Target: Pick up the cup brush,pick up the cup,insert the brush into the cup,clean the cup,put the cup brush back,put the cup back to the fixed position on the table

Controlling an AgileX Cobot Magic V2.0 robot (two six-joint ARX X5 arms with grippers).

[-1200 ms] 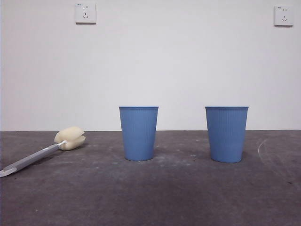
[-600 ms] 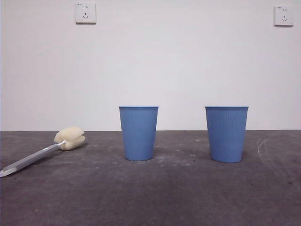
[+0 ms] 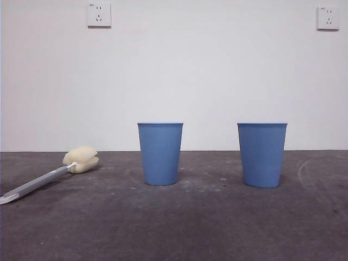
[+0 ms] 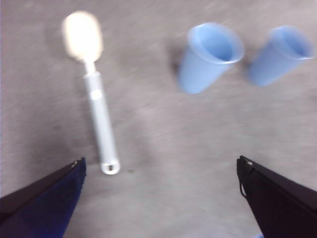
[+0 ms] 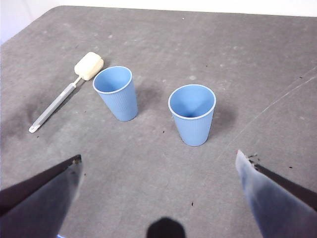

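Cup brush (image 3: pixel 51 174): lying flat on worktop (image 3: pixel 174 228), at left in front view; cream-yellow split sponge head toward the back wall, grey handle slanting forward to a white tip at the picture's left edge; well apart from both cups; untouched

Cup brush, left wrist view (image 4: pixel 94 94): blurred; pale rounded head, grey handle ending in a small ring-like tip; handle end between the two jaws but beyond them, nearer the one in the bottom-left corner

Cup brush, right wrist view (image 5: pixel 67 90): sponge head just beside nearer-left cup, not touching

Cup (image 3: pixel 160 154): blue, ribbed, tapered; upright on worktop, mouth up, near centre of front view; inside bare in right wrist view (image 5: pixel 116 92); also in left wrist view (image 4: pixel 208 57), blurred

Second cup (image 3: pixel 262 155): same look; upright, right of the first, clear gap between; inside bare in right wrist view (image 5: pixel 192 114); blurred in left wrist view (image 4: pixel 280 54)

Left tool (image 4: pixel 161 198): above worktop, over the brush handle end; jaws spread wide, gripping nothing

Right tool (image 5: pixel 158 198): above worktop, both cups and brush ahead of it; jaws spread wide, gripping nothing; small dark round blur at bottom edge between jaws, nature not clear

Worktop: dark grey, mottled, pale scuffs; pale curved scratch at right

Wall sockets: two, white, on pale wall behind; one upper left (image 3: pixel 99 14), one upper right (image 3: pixel 328 17)
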